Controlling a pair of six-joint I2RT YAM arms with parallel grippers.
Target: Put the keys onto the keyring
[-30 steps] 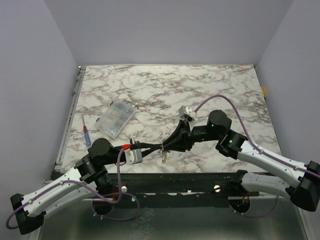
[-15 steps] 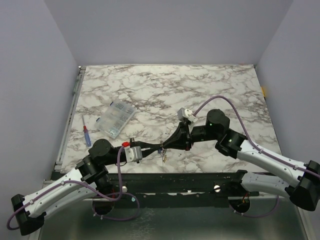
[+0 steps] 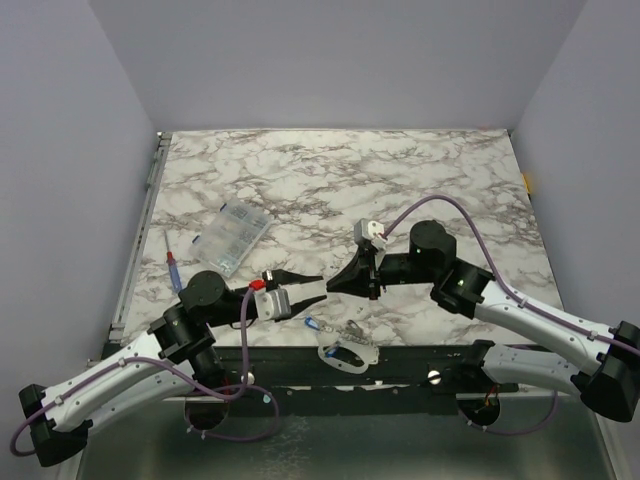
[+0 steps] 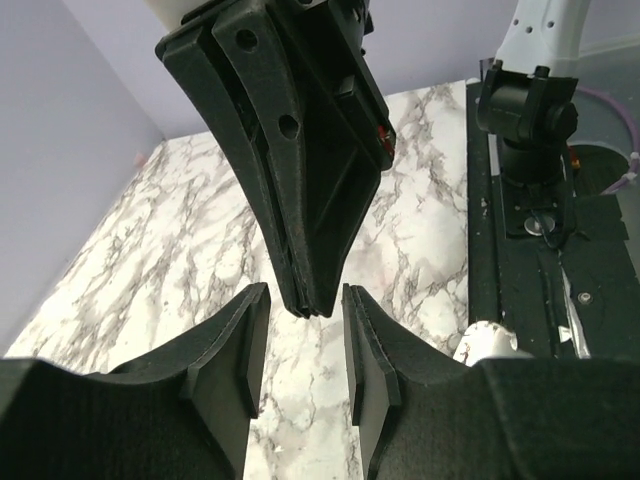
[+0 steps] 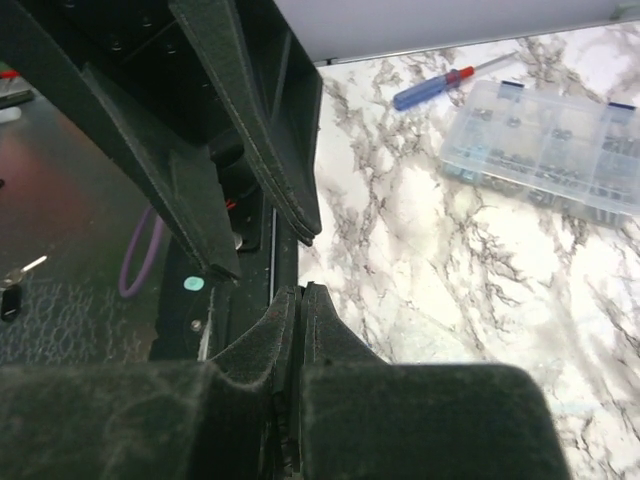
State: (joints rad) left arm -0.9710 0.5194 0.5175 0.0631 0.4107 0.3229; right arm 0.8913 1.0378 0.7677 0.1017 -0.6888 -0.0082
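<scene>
Since neither of my pincers holds anything, I judge the step in hand to be a fresh pick-up, not yet the threading itself. The table (image 3: 450, 170) spreads away beyond the keyring (image 3: 346, 353), mostly bare marble. Both pincers hang above the keyring and a little beyond it, tips facing each other. My left pincer (image 3: 312, 288) stands with its jaws partly apart and empty. My right pincer (image 3: 333, 287) is pressed together with nothing showing between its pads, and its tip points into the left one's gap; I see no contact between them. The box (image 3: 232, 238) lies well beyond the keyring to its left, and the screwdriver (image 3: 173, 270) further left again.

The keyring lies flat at the table's near edge, against the dark rail (image 3: 400, 370); whether it overhangs I cannot tell. The keys (image 3: 313, 325) lie just beside it on its far left, where one blue head is plain. Whether any key already sits on the loop is too small to tell.

As I judge it, the next move calls for one pincer to come down and take the loop by one side. The other must then pinch a key by its head, narrowly and well centred. A careless nudge could push the keyring off the edge.
</scene>
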